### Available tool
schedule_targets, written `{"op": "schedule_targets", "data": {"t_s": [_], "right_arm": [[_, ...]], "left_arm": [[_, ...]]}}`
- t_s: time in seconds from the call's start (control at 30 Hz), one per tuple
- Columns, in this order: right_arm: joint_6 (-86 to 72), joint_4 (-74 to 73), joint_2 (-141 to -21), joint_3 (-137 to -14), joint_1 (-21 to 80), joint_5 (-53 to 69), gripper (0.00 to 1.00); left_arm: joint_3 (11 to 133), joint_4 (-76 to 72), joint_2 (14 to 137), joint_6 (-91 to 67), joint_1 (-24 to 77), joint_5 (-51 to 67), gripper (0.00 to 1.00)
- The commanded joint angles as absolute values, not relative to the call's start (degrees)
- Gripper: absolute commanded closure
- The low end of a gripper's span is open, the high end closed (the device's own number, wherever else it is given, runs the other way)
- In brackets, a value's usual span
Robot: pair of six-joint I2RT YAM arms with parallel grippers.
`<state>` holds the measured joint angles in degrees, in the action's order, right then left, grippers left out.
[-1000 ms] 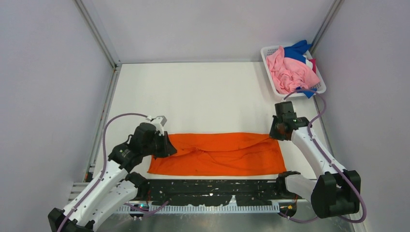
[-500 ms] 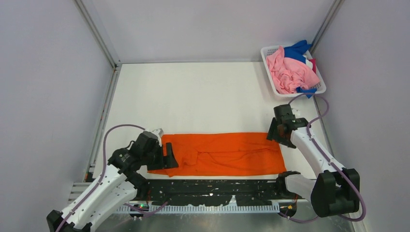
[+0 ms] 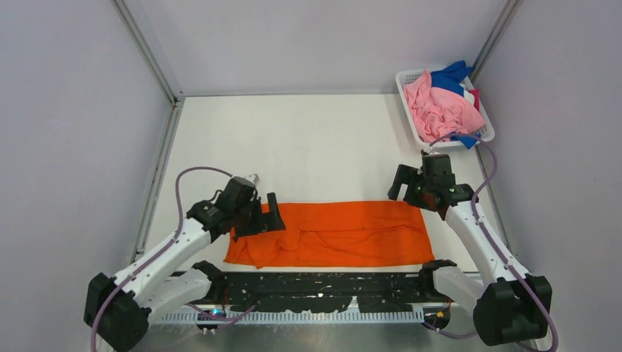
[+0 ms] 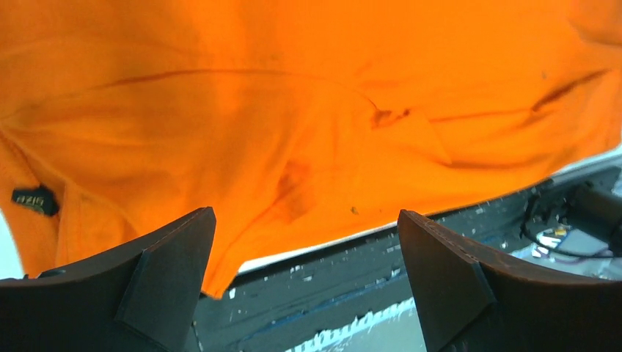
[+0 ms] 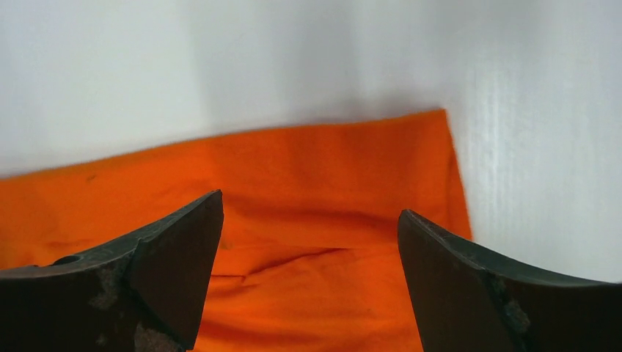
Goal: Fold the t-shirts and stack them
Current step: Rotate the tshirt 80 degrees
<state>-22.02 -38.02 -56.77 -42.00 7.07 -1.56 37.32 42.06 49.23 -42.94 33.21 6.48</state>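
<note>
A bright orange t-shirt (image 3: 334, 235) lies as a long folded band across the near part of the white table (image 3: 308, 147). My left gripper (image 3: 265, 218) hovers over its left end, open and holding nothing. The left wrist view has the orange t-shirt (image 4: 293, 110) spread beyond my left gripper (image 4: 304, 220), a dark label near its edge. My right gripper (image 3: 405, 189) hangs open over the band's far right corner. From the right wrist, the orange t-shirt (image 5: 293, 161) shows between and beyond the wide jaws of my right gripper (image 5: 311, 205). Pink (image 3: 440, 110), blue (image 3: 451, 75) and magenta (image 3: 475, 95) t-shirts lie crumpled in the basket.
A white mesh basket (image 3: 403, 82) stands at the far right corner by the wall. A black speckled strip (image 3: 323, 286) runs along the table's near edge, just below the orange band. Grey walls close in the left, back and right sides.
Both grippers opened and let go of the orange t-shirt. The left one stayed over the left end; the right one lifted and swung left. The band now lies loose.
</note>
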Motion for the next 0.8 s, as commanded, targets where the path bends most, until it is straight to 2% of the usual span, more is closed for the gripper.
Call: {"op": "schedule_targets", "data": {"t_s": [0.0, 0.2, 0.37, 0.53, 0.77], "right_arm": [[-20.4, -28.1, -60.1, -38.6, 7.3, 17.5, 0.05], [-21.4, -23.6, -64.1, -36.7, 8.4, 20.4, 0.05], [-20.2, -23.3, -66.5, -37.8, 8.8, 20.3, 0.05], [-19.7, -23.2, -67.4, -37.3, 8.8, 19.1, 0.05], [-18.1, -22.8, -72.0, -37.5, 11.9, 18.9, 0.05]], "left_arm": [[36.2, 31.1, 59.4, -44.8, 29.8, 8.5, 0.00], [34.9, 20.6, 73.5, -48.4, 20.2, 14.3, 0.00], [44.8, 22.1, 89.4, -48.8, 16.9, 12.4, 0.00], [61.7, 27.0, 104.5, -49.9, 14.4, 12.0, 0.00], [102.0, 34.6, 126.4, -52.2, 13.5, 12.9, 0.00]]}}
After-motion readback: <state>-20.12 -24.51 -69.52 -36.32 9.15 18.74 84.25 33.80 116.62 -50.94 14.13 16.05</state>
